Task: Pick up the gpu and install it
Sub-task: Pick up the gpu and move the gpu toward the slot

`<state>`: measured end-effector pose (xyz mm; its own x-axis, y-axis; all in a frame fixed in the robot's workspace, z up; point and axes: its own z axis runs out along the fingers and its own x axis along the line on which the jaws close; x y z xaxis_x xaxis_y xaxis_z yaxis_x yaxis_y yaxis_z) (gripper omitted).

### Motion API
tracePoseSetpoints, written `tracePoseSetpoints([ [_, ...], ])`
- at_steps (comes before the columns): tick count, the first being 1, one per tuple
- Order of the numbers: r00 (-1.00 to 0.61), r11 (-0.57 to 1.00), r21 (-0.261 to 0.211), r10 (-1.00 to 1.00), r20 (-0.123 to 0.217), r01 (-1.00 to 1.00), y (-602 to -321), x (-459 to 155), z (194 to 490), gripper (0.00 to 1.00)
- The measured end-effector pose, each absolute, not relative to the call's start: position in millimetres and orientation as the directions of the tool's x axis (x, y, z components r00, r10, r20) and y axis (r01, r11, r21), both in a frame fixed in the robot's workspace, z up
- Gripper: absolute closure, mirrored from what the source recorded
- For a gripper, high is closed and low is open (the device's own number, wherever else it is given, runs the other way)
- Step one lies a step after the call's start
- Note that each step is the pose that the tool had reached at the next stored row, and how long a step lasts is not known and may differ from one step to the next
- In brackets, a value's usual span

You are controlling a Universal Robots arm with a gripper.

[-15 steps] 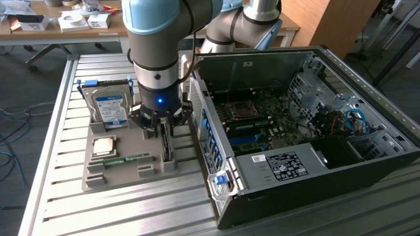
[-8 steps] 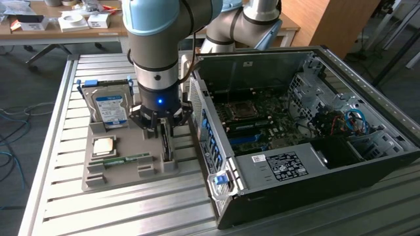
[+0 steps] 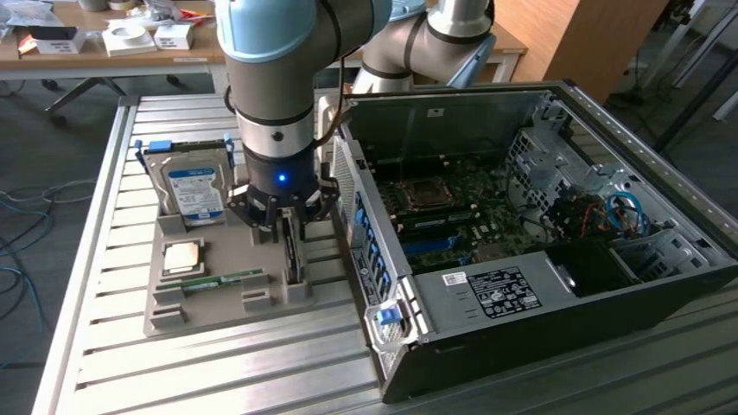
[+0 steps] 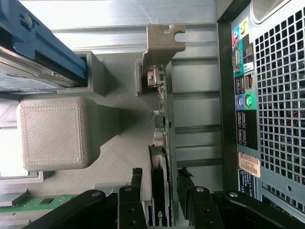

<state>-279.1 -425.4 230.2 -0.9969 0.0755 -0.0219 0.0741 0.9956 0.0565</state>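
1. Grey plastic tray (image 3: 213,309) sits on the slatted metal table (image 3: 173,372), next to the open black computer case (image 3: 450,121).
2. The gpu (image 4: 161,114), a thin dark card, stands on its thin edge in a slot of the tray.
3. Its long side runs along the tray, side by side with the case.
4. Its silver metal bracket (image 4: 162,45) points toward the boxy silver hard drive (image 3: 194,192). The other end points toward the small green memory stick (image 3: 219,280).
5. The black gripper (image 4: 160,179) is right over the card. Its two fingers (image 4: 137,188) reach down on each side, spread apart, with small gaps, not squeezing.
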Motion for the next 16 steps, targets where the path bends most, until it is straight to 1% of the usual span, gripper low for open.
tracePoseSetpoints([
  [16, -0.997, 0.996, 0.056, 0.075, -0.022, 0.074, -426.0, -280.7, 230.0, 0.57],
])
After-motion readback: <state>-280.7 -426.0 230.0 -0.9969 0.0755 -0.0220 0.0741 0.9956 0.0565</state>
